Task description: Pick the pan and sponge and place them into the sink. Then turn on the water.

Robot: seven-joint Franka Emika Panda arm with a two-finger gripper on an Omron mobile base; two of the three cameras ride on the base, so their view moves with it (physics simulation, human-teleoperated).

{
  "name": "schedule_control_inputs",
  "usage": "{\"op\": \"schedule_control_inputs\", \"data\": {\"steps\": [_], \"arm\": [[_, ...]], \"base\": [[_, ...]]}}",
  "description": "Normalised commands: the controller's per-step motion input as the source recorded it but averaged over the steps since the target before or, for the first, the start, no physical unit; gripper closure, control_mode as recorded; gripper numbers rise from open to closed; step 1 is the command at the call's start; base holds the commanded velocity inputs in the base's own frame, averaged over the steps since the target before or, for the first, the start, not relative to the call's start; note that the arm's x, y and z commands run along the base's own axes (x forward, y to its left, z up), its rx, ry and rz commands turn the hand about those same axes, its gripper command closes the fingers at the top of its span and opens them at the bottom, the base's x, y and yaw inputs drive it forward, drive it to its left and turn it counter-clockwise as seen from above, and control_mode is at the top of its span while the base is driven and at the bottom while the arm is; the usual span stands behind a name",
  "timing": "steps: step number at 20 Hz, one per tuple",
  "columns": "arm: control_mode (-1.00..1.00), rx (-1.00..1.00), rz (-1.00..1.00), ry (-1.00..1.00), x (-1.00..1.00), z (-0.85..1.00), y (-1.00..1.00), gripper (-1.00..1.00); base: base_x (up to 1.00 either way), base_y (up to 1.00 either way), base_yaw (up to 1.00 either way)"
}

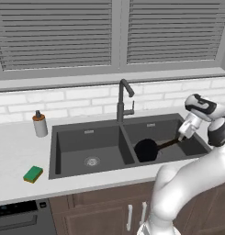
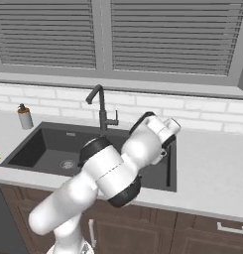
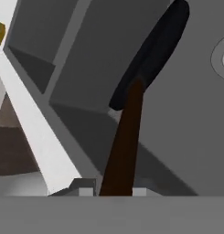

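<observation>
The black pan (image 1: 146, 150) hangs tilted inside the right basin of the dark grey sink (image 1: 86, 137), close to the divider. My gripper (image 1: 182, 137) is shut on the end of its long handle (image 3: 125, 146), with the fingertips on either side of it at the bottom of the hand view. There the pan (image 3: 150, 55) is seen nearly edge-on above the basin floor. The green and yellow sponge (image 1: 33, 174) lies on the counter left of the sink, near the front edge. The dark faucet (image 1: 124, 98) stands behind the divider with no stream coming from its spout.
A grey soap bottle (image 1: 39, 124) with an orange collar stands on the counter behind the sink's left corner. A silver drain (image 1: 92, 161) sits in the left basin. White brick wall and a shuttered window rise behind the faucet.
</observation>
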Motion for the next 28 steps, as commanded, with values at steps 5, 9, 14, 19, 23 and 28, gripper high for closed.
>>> {"op": "schedule_control_inputs", "data": {"steps": [5,9,14,19,23,28], "arm": [[-1.0,0.08,0.13,-0.19,0.3,0.0,-0.02,1.0],[-1.0,0.05,0.05,-0.05,0.49,-0.24,0.13,1.0],[-1.0,-0.06,0.0,-0.01,0.37,-0.82,0.54,1.0],[-1.0,-0.21,-0.03,-0.1,0.0,-0.85,0.79,1.0],[-1.0,-0.2,-0.05,-0.16,0.0,-0.62,0.6,-1.0],[-1.0,-0.11,-0.03,-0.32,-0.25,-0.03,0.05,-1.0]], "base": [[0.0,0.0,0.0],[0.0,0.0,0.0],[0.0,0.0,0.0],[0.0,0.0,0.0],[0.0,0.0,0.0],[0.0,0.0,0.0]]}}
